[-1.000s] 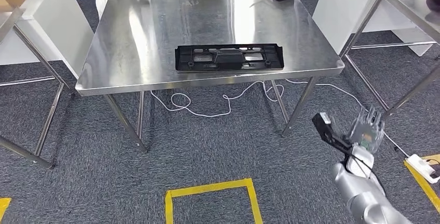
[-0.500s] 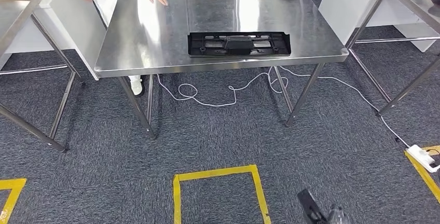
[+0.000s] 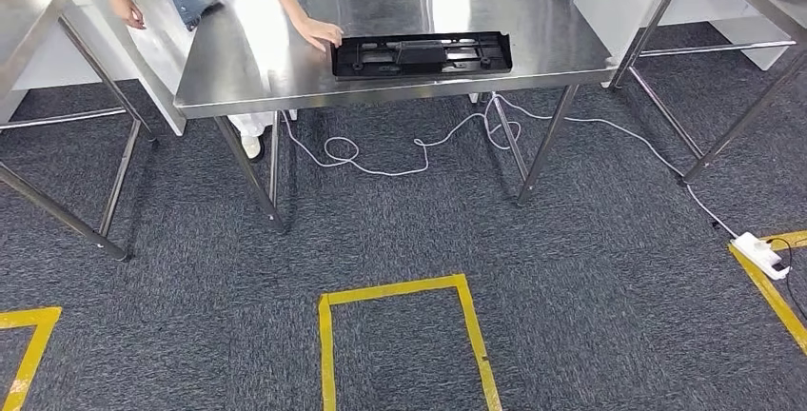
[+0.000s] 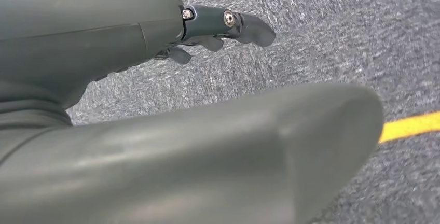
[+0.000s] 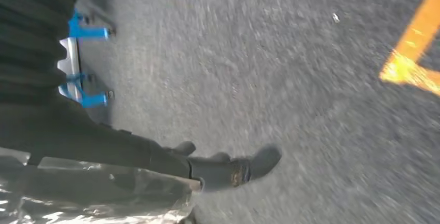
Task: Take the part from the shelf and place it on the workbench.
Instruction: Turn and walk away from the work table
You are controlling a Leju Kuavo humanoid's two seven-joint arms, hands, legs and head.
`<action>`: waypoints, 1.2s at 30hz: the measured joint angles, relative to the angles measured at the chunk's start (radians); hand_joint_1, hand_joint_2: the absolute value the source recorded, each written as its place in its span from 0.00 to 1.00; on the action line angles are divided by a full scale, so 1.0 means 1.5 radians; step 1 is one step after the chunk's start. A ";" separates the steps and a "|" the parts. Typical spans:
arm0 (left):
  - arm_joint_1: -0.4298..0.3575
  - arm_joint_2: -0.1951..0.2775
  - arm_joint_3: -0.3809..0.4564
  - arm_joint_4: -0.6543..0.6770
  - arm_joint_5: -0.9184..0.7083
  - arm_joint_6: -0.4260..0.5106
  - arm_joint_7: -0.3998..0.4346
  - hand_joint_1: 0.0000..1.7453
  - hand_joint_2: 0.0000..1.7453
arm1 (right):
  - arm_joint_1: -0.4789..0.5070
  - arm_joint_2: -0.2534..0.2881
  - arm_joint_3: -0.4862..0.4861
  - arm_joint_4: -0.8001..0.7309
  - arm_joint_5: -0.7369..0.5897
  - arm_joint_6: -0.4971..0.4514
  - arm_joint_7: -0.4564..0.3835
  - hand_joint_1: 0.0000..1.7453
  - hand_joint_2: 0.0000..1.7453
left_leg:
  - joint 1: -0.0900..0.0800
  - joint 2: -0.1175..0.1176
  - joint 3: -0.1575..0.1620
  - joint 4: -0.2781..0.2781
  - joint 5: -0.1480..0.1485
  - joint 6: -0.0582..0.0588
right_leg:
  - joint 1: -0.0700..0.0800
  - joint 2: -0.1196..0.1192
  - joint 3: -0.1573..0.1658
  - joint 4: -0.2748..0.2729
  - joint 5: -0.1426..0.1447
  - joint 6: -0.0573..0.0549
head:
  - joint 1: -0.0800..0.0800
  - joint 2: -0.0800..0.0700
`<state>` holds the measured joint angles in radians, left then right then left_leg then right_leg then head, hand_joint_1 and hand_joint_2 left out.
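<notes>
Both hands hang low above the grey carpet. Seen from the left wrist, the left hand shows its thick grey thumb across the near part of the picture and dark fingers stretched out beyond it, with nothing between them, so it is empty and its fingers are apart. Seen from the right wrist, the right hand also holds nothing; its dark fingers reach out straight over the carpet, though the picture is blurred. From the head view, the part is a long, flat, black plastic frame with several rectangular openings and a solid raised block in its middle. It lies flat on the steel workbench, near the front edge and parallel to it. At its left end a person's hand touches it or is just beside it; I cannot tell which.
</notes>
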<state>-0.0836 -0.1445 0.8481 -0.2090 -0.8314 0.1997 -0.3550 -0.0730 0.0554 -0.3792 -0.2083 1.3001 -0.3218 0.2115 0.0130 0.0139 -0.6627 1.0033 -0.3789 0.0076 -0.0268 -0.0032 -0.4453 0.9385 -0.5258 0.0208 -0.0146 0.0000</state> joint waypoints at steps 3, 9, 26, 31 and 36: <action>0.000 0.000 -0.004 0.000 -0.005 0.002 0.003 0.00 0.00 | 0.005 0.002 -0.002 0.002 -0.012 0.010 0.004 0.00 0.00 | 0.004 -0.006 -0.040 0.122 -0.089 -0.008 | -0.001 0.000 -0.008 0.000 0.013 -0.016 | -0.002 0.000; -0.001 0.000 -0.013 0.000 -0.011 0.004 0.010 0.00 0.00 | 0.009 0.007 -0.022 0.004 -0.035 0.017 0.012 0.00 0.00 | 0.013 -0.033 0.047 0.061 -0.063 -0.009 | -0.001 0.027 -0.027 0.014 0.019 -0.011 | -0.002 0.000; -0.017 -0.010 -0.015 0.000 -0.015 0.003 0.019 0.00 0.00 | 0.006 0.011 -0.038 0.005 -0.037 0.029 0.026 0.00 0.00 | -0.002 0.058 0.074 -0.011 -0.049 0.012 | 0.004 -0.041 -0.034 0.021 0.017 0.024 | 0.005 0.000; -0.020 -0.014 -0.018 -0.001 -0.019 -0.004 0.024 0.00 0.00 | 0.008 0.012 -0.048 0.005 -0.051 0.036 0.033 0.00 0.00 | 0.006 0.045 0.063 0.020 -0.075 -0.007 | 0.003 -0.011 -0.041 0.017 0.031 -0.007 | 0.002 0.000; -0.018 -0.015 -0.021 -0.001 -0.023 -0.011 0.028 0.00 0.00 | 0.010 0.016 -0.059 0.006 -0.060 0.036 0.040 0.00 0.00 | 0.007 -0.009 0.004 0.181 -0.159 -0.009 | 0.010 0.028 -0.055 0.021 0.043 -0.020 | 0.001 0.000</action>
<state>-0.1106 -0.1675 0.8173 -0.2097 -0.8661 0.1837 -0.3128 -0.0587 0.0792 -0.4669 -0.1999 1.2107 -0.2673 0.2709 0.0238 0.0011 -0.6572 1.2747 -0.6177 -0.0055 -0.0121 0.0383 -0.5286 0.9707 -0.4607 -0.0098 -0.0136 0.0000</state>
